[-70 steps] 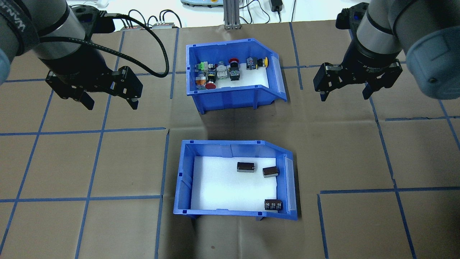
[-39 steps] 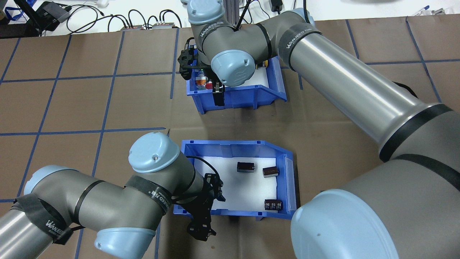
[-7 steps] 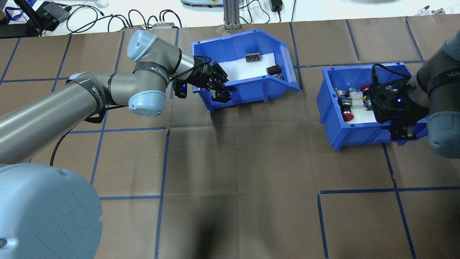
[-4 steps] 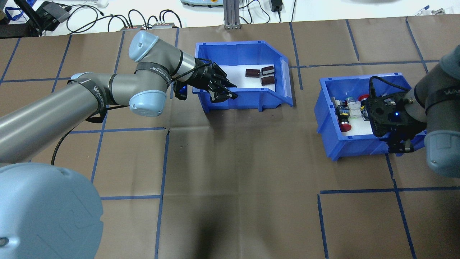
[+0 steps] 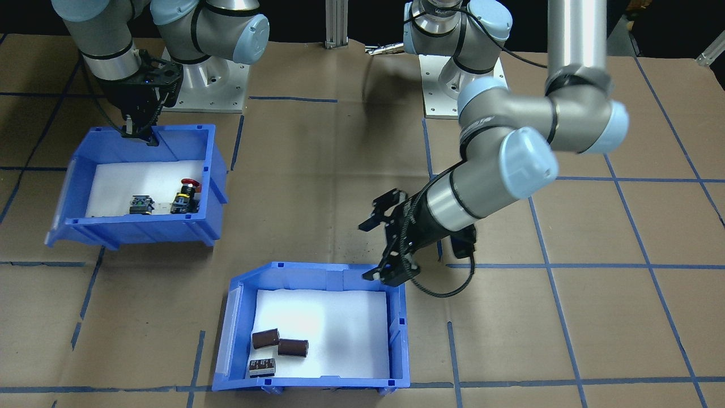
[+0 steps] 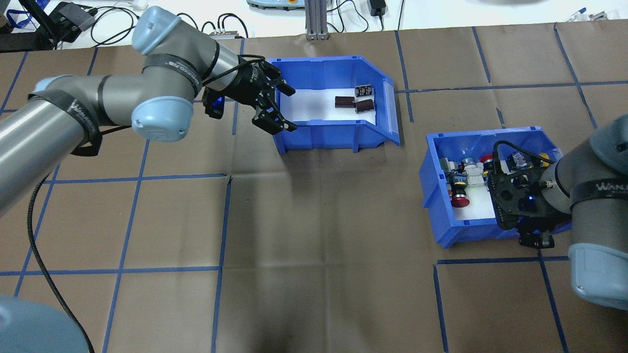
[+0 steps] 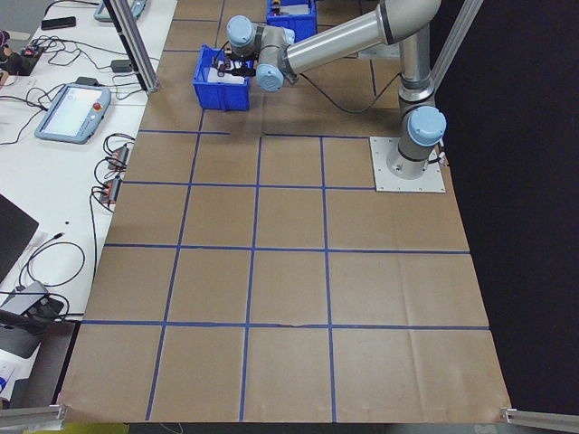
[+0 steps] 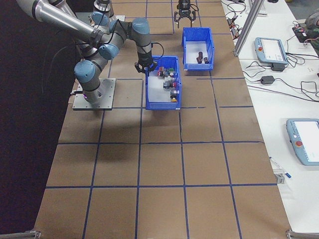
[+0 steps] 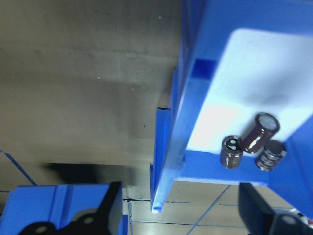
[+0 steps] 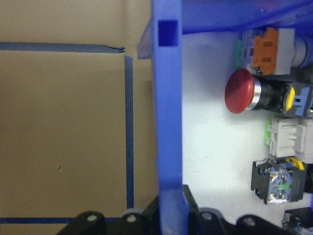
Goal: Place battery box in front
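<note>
The battery box is a blue bin with a white liner and three dark cells. It rests flat at the far centre of the table, which is the near side in the front-facing view. My left gripper hovers open at the box's left end wall, holding nothing. The left wrist view shows that wall and the cells ahead. My right gripper is shut on the near wall of the blue button bin to the right. That wall runs between its fingers.
Brown paper with a blue tape grid covers the table. Cables, boxes and an aluminium post line the far edge. Both arm bases stand on the robot's side. Open floor lies between the two bins and in front of me.
The left gripper has let go of the battery box's wall, opened and drawn back to the left, and the box now lies flat. The right arm has pulled the button bin nearer to me.
</note>
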